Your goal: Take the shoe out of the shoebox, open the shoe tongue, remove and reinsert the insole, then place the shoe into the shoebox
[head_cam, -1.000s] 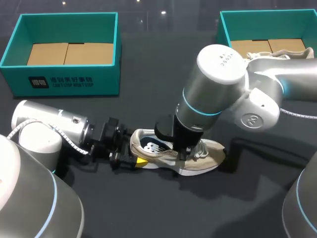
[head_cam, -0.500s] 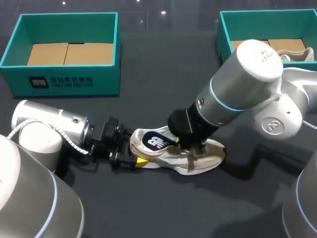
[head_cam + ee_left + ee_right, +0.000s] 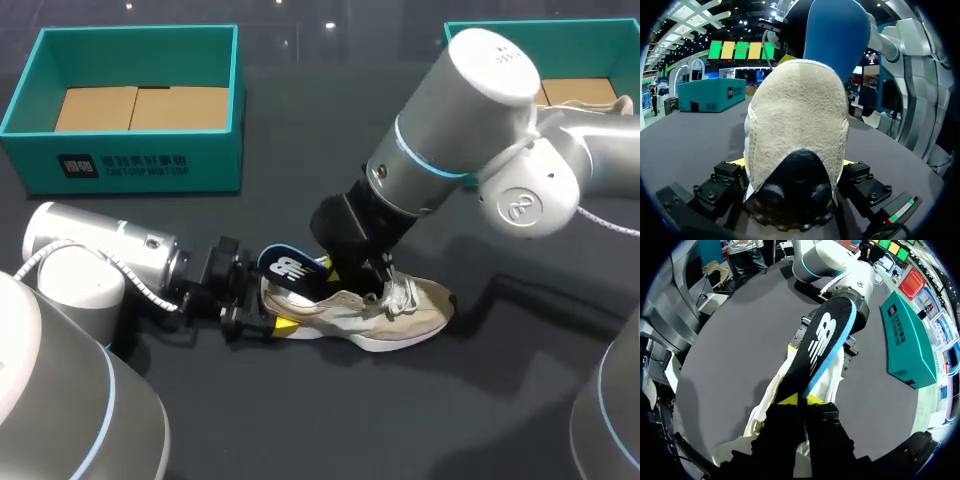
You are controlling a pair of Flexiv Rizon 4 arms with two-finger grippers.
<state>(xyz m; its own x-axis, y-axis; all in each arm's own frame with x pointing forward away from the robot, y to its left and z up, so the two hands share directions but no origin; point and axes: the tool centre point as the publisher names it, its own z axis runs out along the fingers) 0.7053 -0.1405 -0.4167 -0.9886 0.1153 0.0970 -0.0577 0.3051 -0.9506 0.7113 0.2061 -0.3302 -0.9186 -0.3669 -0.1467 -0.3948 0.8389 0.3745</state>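
Head view: your right gripper (image 3: 330, 268), jaws pinching the insole (image 3: 288, 272), has raised it almost out of the shoe (image 3: 390, 318) clamped between the jaws of the left gripper (image 3: 268, 314), so removal is nearly done.

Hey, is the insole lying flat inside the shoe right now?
No, the insole sticks up out of the shoe over its heel end, gripped by the right pincer.
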